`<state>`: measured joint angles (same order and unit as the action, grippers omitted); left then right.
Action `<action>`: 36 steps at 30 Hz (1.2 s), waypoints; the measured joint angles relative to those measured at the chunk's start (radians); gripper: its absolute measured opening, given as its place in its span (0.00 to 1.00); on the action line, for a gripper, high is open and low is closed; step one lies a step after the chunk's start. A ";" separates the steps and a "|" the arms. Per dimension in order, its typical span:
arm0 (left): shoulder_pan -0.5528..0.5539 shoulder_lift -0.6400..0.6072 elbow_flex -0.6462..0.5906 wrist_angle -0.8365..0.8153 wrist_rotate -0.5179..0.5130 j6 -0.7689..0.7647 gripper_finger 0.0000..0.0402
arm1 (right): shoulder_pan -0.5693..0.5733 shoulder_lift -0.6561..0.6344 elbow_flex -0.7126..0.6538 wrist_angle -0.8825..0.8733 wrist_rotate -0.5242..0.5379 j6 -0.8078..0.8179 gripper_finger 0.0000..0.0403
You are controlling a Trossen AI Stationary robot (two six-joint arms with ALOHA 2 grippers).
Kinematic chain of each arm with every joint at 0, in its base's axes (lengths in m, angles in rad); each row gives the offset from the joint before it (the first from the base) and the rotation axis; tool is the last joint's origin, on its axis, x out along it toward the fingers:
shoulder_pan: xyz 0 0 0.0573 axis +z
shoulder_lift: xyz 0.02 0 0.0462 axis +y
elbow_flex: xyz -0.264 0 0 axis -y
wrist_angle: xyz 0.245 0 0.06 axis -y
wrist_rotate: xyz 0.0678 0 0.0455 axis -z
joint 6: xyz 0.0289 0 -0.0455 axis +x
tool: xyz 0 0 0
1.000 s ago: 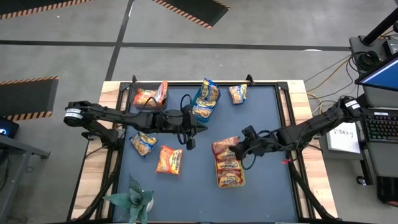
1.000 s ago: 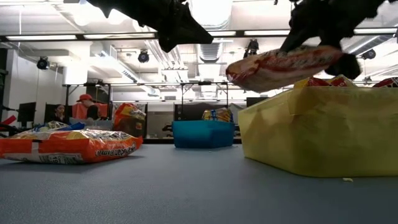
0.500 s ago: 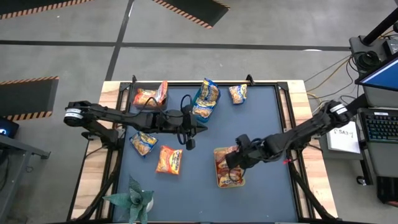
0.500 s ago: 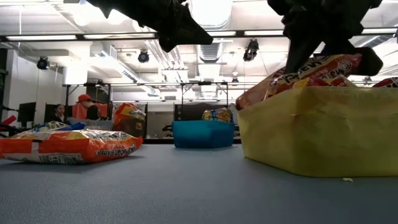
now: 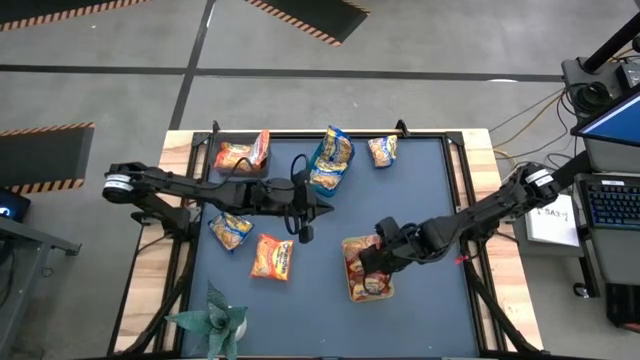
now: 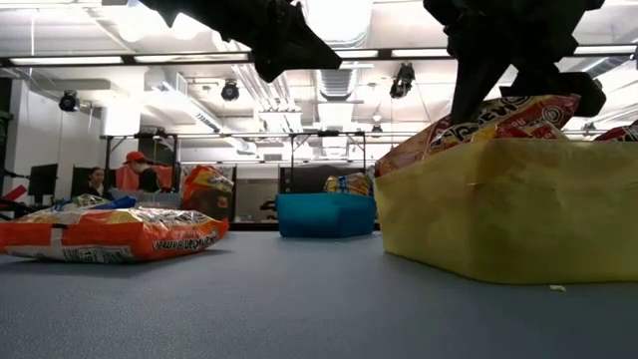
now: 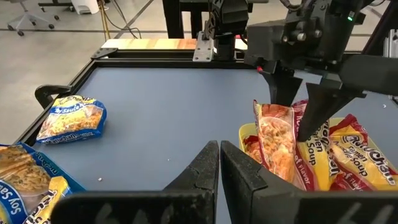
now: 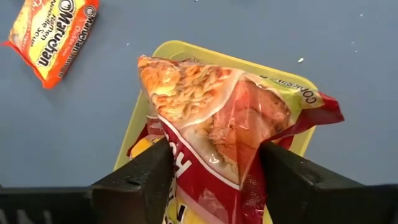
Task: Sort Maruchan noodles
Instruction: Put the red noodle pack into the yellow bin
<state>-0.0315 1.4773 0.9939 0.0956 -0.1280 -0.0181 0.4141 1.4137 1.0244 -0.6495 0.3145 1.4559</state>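
We see the right jaws (image 5: pixel 372 262) poised over the yellow-green bin (image 5: pixel 349 292) at about five o'clock on the blue table (image 5: pixel 420 190), spread on either side of a red Maruchan noodle packet (image 8: pixel 217 124) that stands tilted on the other red packets (image 7: pixel 354 163) in the bin. In the right wrist view the dark fingers (image 8: pixel 140 180) flank the packet's lower part; we cannot tell whether they press it. The low view shows the packet's end rising above the bin's rim.

The left jaws (image 5: pixel 322 205) hang near the table's centre, pressed together and empty.

Other packets lie scattered: an orange packet (image 5: pixel 272 257) at seven o'clock, a blue-and-yellow packet (image 5: pixel 231 229) just beside it toward nine o'clock, and another packet (image 5: pixel 382 150) at one o'clock. At eleven o'clock orange packets (image 5: pixel 241 153) are piled together, and at twelve o'clock blue-and-yellow packets (image 5: pixel 331 156) sit in a blue bin (image 6: pixel 326 214), seen in the low view across the table. A green artificial plant (image 5: pixel 213 320) stands at the seven o'clock corner.
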 joint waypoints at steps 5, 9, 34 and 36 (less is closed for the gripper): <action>-0.001 0.000 0.000 0.000 0.000 0.000 0.00 | 0.000 -0.029 0.012 -0.052 -0.028 -0.015 0.56; -0.001 0.000 0.000 0.000 0.000 0.000 0.00 | 0.000 -0.065 0.059 -0.202 -0.034 -0.015 0.58; -0.084 0.269 -0.002 0.232 0.010 -0.004 0.00 | 0.003 -0.037 -0.021 -0.134 -0.083 -0.224 0.03; -0.086 0.301 -0.002 0.258 0.013 -0.020 0.00 | 0.003 -0.037 -0.031 -0.113 -0.081 -0.242 0.02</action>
<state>-0.1179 1.7780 0.9920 0.3540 -0.1150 -0.0382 0.4168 1.3769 0.9932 -0.7629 0.2338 1.2137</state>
